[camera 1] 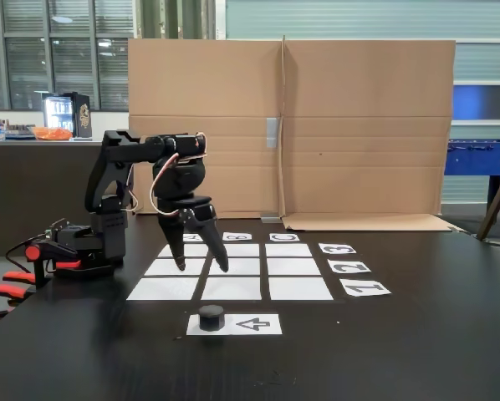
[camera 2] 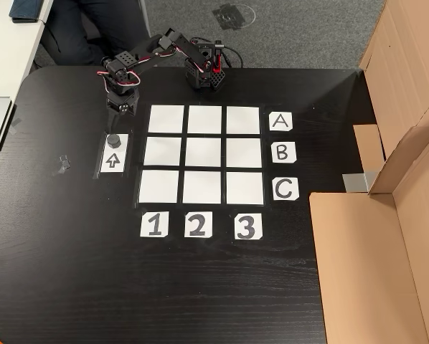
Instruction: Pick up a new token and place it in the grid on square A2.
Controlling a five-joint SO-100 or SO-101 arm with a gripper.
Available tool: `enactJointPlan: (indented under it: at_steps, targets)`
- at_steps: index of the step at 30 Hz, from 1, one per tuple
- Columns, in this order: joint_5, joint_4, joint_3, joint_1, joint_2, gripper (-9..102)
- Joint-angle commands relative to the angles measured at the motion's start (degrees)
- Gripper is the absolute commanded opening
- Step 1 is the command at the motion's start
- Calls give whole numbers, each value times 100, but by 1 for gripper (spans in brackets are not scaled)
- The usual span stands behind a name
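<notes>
The token (camera 1: 211,317) (camera 2: 114,140), a small black puck, rests on the end of a white sheet printed with an arrow (camera 1: 254,323) (camera 2: 112,160), in front of the grid (camera 1: 300,288) (camera 2: 243,188). All nine white cells are bare. Square A2 (camera 1: 162,268) (camera 2: 205,119) is the middle cell of the row labelled A. My gripper (camera 1: 203,267) (camera 2: 120,109) hangs open, fingers pointing down, holding nothing. In the other view it is just beyond the token and beside the grid's A1 corner, raised above the table.
The arm's base (camera 1: 83,246) (camera 2: 204,72) stands at the table edge by row A. Letter and number labels (camera 2: 280,122) (camera 2: 196,226) border the grid. A tall cardboard wall (camera 1: 292,125) (camera 2: 387,236) closes off the far side. Black table (camera 1: 417,351).
</notes>
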Motion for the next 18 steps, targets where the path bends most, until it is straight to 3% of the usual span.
enactJointPlan:
  at_steps: [1,18]
  targets:
    - [-53,97,-571,123,-149,43]
    - [-141,237,-1723,246,-1107,43]
